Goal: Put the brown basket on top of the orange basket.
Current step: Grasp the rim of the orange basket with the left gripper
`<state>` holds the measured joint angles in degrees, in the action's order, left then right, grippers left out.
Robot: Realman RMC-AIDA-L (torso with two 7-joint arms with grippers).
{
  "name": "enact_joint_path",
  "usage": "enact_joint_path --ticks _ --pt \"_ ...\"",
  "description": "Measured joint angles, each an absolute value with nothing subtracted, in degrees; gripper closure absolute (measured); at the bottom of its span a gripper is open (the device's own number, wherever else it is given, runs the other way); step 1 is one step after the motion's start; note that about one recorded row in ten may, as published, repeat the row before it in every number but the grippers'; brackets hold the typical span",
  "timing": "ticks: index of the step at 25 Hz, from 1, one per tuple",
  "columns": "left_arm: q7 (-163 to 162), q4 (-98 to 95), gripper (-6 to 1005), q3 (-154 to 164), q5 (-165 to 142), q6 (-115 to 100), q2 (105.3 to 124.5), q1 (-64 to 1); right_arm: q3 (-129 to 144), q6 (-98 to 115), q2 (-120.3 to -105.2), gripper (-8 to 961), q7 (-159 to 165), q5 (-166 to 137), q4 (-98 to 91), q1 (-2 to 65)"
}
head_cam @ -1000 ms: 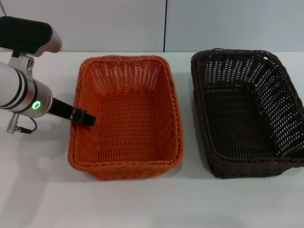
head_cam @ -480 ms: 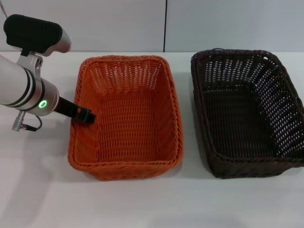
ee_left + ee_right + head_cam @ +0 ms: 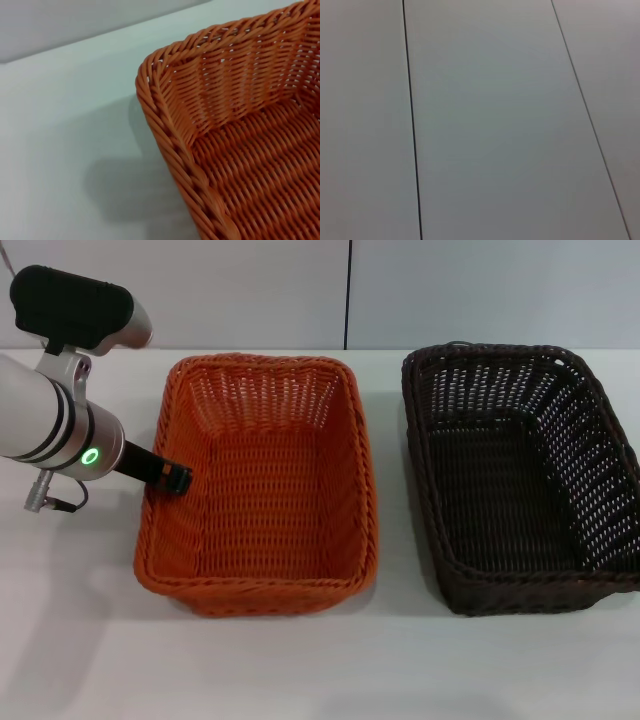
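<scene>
The orange basket [image 3: 268,502] stands on the white table, left of centre in the head view. The brown basket [image 3: 512,480] stands to its right, apart from it, with nothing in it. My left gripper [image 3: 177,480] is at the middle of the orange basket's left rim and is shut on that rim. The left wrist view shows a corner of the orange basket [image 3: 235,145] close up, with its braided rim and inner wall. My right gripper is out of view, and its wrist view shows only pale flat panels.
The white table [image 3: 300,670] runs in front of both baskets and to the left of the orange one [image 3: 65,140]. A pale wall with a dark vertical seam [image 3: 348,295] stands behind the table.
My left gripper has mostly closed on the orange basket's left rim. The orange basket has shifted a little to the left. The brown basket has not moved.
</scene>
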<state>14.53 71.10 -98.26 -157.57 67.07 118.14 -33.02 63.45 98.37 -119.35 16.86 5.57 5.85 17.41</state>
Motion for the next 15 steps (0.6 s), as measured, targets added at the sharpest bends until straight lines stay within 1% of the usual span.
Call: enact_joint_path --ticks 1,7,10,13,15 --pt "14.6 71.3 760 -98.3 -157.6 67.1 118.13 -33.0 63.5 98.4 -119.35 292 16.9 5.6 5.9 17.4" --pt "18.9 74.5 767 -98.2 -157.6 67.6 118.04 -31.3 63.5 98.4 -119.35 292 16.8 5.6 5.7 17.4" --pt "23.5 79.5 776 -99.0 -159.0 71.1 117.85 -30.2 63.4 98.7 -119.35 292 16.8 5.7 5.7 17.3" --pt "23.5 79.5 786 -99.0 -159.0 71.1 117.85 -30.2 63.4 98.8 -119.35 292 16.8 5.7 5.7 17.3" --pt "27.5 88.1 792 -101.0 -161.7 75.4 117.82 -28.6 63.4 98.8 -119.35 292 16.8 5.8 5.6 17.3"
